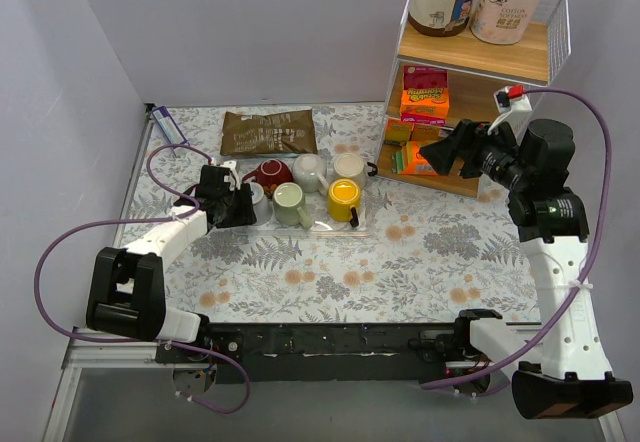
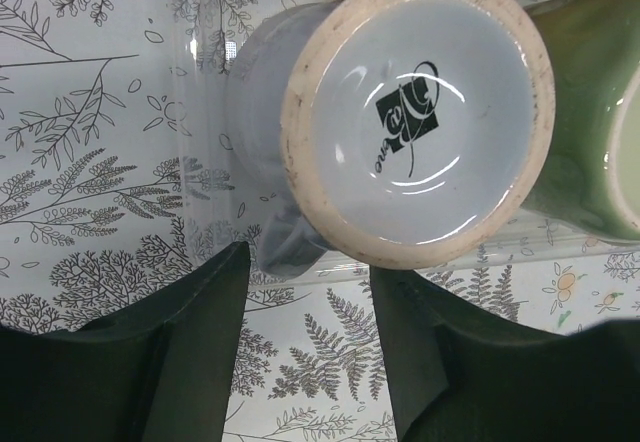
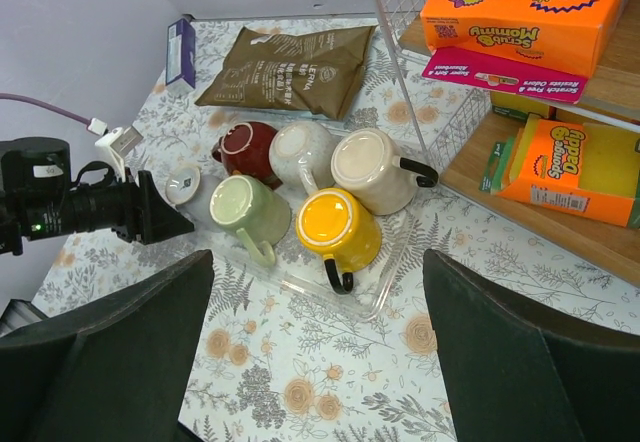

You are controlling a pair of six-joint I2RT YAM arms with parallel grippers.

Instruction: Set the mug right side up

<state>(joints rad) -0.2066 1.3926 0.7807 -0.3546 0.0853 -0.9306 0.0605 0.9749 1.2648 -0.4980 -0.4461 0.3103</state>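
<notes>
A small grey-blue mug (image 2: pixel 415 112) stands upside down at the left end of a clear tray (image 1: pixel 345 228), its glazed base with a dark logo facing up. It also shows in the top view (image 1: pixel 257 194) and the right wrist view (image 3: pixel 185 184). My left gripper (image 2: pixel 310 262) is open and empty just left of this mug, with the mug's handle near the gap between its fingers (image 2: pixel 190 352). In the top view the left gripper (image 1: pixel 240 206) is at the tray's left edge. My right gripper (image 1: pixel 440 152) is open and empty, held high beside the shelf.
The tray also holds a green mug (image 1: pixel 290 204), a yellow mug (image 1: pixel 342 200), a red mug (image 1: pixel 268 173), a white mug (image 1: pixel 308 170) and a cream mug (image 1: pixel 350 169). A brown pouch (image 1: pixel 268 132) lies behind it. A wire shelf (image 1: pixel 470 82) with sponge boxes stands at the right.
</notes>
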